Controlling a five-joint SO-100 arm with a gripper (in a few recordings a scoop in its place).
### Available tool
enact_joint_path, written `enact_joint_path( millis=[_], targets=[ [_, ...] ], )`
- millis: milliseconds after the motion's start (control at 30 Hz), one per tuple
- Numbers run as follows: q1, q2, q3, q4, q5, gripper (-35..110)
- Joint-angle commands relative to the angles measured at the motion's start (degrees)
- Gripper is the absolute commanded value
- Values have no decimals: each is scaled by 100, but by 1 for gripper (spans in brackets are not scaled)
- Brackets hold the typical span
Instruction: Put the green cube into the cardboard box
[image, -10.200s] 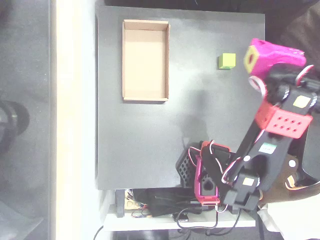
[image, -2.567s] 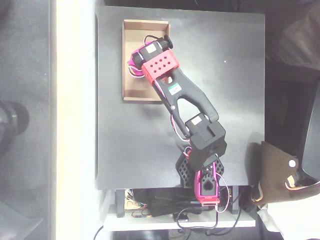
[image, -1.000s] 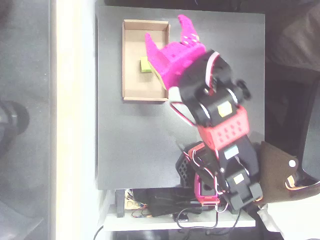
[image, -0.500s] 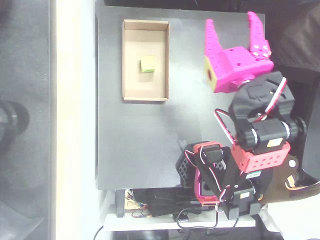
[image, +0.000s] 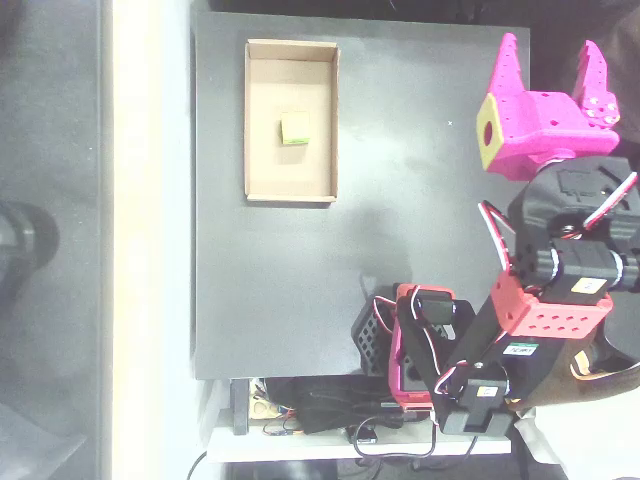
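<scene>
The small lime-green cube (image: 295, 128) lies inside the tan cardboard box (image: 262, 185), near the middle of its floor. The box sits at the upper left of the dark table. My magenta gripper (image: 551, 58) is far to the right, at the table's upper right corner. Its two fingers point up in the picture and stand wide apart with nothing between them. A yellow-green square patch with a dark hole faces left on the gripper body.
The arm's base (image: 415, 350) with red and black parts and wires sits at the table's lower edge. The dark table (image: 400, 220) ends at a pale strip on the left. A brown object (image: 600, 370) lies at the lower right.
The cube was carried from the right side of the table into the box and let go. In the last second the open gripper swung right, away from the box, to the table's right edge.
</scene>
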Motion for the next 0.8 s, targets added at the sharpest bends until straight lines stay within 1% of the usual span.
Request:
enact_joint_path(
  millis=[0,133,233,633,767],
  targets=[
    [387,193,308,18,44,23],
    [677,202,791,9,44,11],
    [729,413,1248,-9,44,7],
    [598,1714,3727,-26,35,6],
    [246,1934,4271,-26,35,6]
  ],
)
